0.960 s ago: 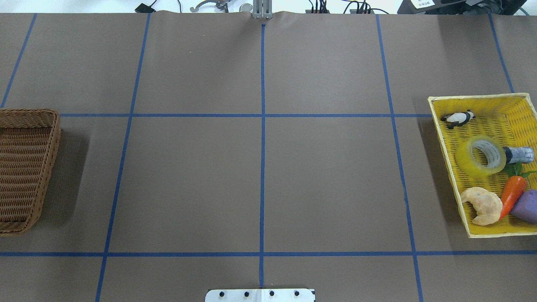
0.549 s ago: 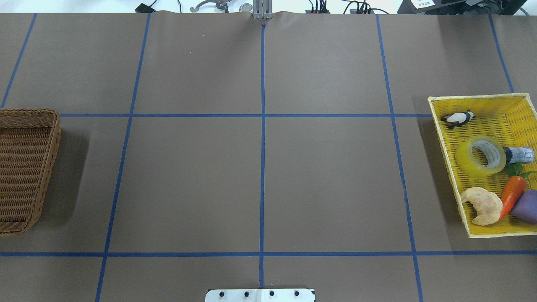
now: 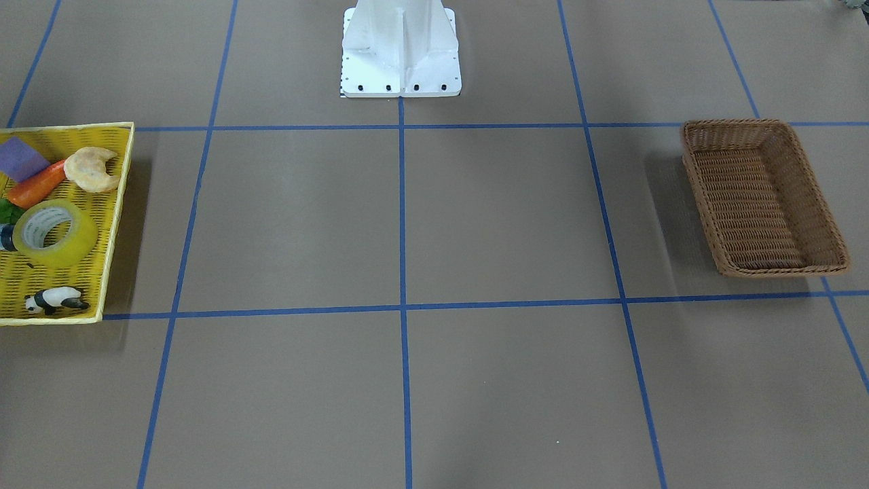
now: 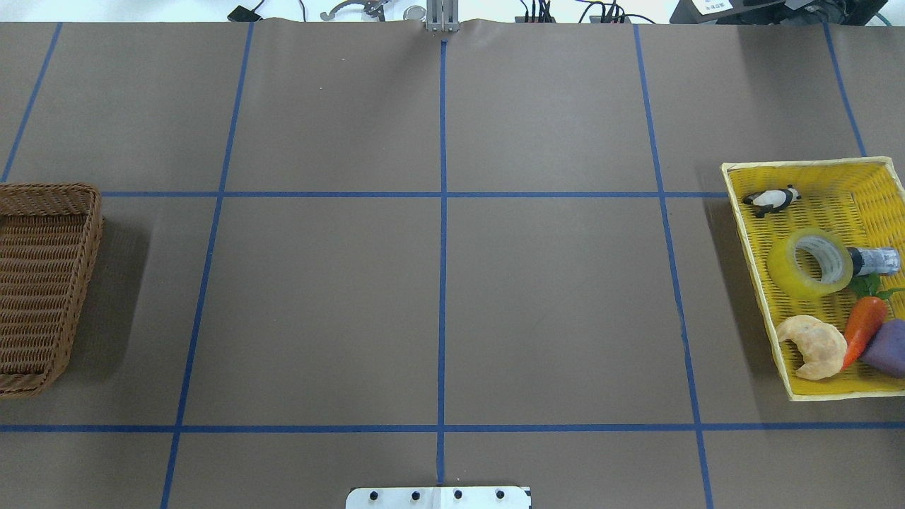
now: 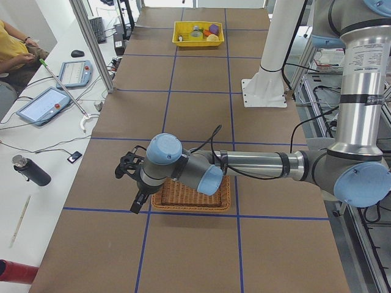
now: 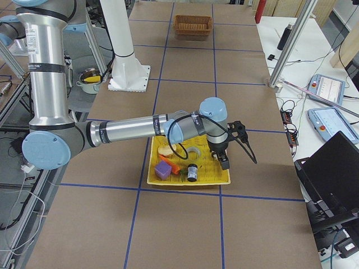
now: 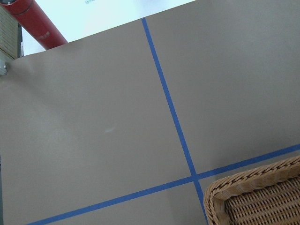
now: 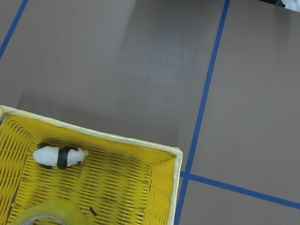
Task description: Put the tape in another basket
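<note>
The tape (image 4: 783, 272) is a wide yellow-green roll lying in the yellow mesh basket (image 4: 806, 164) at the table's right end. It also shows in the front view (image 3: 78, 239) and, at the bottom edge, in the right wrist view (image 8: 44, 210). The brown wicker basket (image 4: 49, 189) stands empty at the left end. It also shows in the front view (image 3: 736, 125). My right gripper (image 6: 238, 158) hovers over the yellow basket's far edge, beyond the tape. My left gripper (image 5: 131, 186) hangs beside the wicker basket (image 5: 189, 198). Both are open.
The yellow basket also holds a panda figure (image 4: 772, 199), a croissant (image 4: 813, 346), a carrot (image 4: 864, 326), a purple block (image 4: 887, 348) and a small bottle with a black cap. The robot's white base (image 3: 400, 47) stands at mid-table. Blue tape lines grid the brown table.
</note>
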You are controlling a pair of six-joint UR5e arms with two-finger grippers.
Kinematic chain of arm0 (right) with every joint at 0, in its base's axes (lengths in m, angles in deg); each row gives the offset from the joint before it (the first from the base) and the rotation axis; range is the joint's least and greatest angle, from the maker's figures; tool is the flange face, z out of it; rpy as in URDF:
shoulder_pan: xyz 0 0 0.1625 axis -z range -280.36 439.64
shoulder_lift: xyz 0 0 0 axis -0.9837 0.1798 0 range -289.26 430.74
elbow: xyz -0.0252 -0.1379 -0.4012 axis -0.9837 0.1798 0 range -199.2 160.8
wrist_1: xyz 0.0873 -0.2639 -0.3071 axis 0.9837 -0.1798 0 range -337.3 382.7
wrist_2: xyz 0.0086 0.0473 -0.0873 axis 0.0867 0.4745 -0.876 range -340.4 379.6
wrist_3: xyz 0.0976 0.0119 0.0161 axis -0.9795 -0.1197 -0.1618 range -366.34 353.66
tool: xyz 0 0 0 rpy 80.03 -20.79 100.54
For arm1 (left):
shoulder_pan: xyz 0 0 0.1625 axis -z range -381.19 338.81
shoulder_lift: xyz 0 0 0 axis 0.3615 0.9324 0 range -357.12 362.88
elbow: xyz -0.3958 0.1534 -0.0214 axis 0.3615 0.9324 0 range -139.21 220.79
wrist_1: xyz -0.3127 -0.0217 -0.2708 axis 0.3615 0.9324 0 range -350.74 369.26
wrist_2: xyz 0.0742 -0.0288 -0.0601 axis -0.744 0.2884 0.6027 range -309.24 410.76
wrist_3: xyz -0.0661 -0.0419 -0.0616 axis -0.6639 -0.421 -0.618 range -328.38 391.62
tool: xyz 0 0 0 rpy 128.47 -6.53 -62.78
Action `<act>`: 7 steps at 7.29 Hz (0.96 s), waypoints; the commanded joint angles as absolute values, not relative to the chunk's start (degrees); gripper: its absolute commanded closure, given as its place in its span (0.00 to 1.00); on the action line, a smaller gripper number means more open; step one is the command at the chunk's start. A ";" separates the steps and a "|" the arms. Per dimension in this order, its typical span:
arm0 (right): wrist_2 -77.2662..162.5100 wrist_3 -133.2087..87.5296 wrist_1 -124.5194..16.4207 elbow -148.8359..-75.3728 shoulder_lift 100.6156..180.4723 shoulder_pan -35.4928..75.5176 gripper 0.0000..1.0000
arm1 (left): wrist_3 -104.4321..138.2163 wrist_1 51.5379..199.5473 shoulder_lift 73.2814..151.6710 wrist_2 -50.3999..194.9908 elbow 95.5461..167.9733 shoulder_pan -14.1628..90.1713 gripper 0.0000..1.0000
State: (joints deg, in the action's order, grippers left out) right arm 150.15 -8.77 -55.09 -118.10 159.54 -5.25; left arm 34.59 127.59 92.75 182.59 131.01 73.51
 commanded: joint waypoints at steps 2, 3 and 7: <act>147.76 -20.81 -49.16 -117.99 161.25 5.17 0.00 | 34.17 133.72 92.27 182.60 128.51 72.59 0.01; 146.27 -22.06 -45.80 -117.73 161.87 8.94 0.00 | 34.17 133.72 92.27 182.60 128.51 72.50 0.01; 144.93 -5.07 -45.24 -112.91 161.88 12.50 0.00 | 34.17 134.50 91.83 182.69 128.51 72.41 0.01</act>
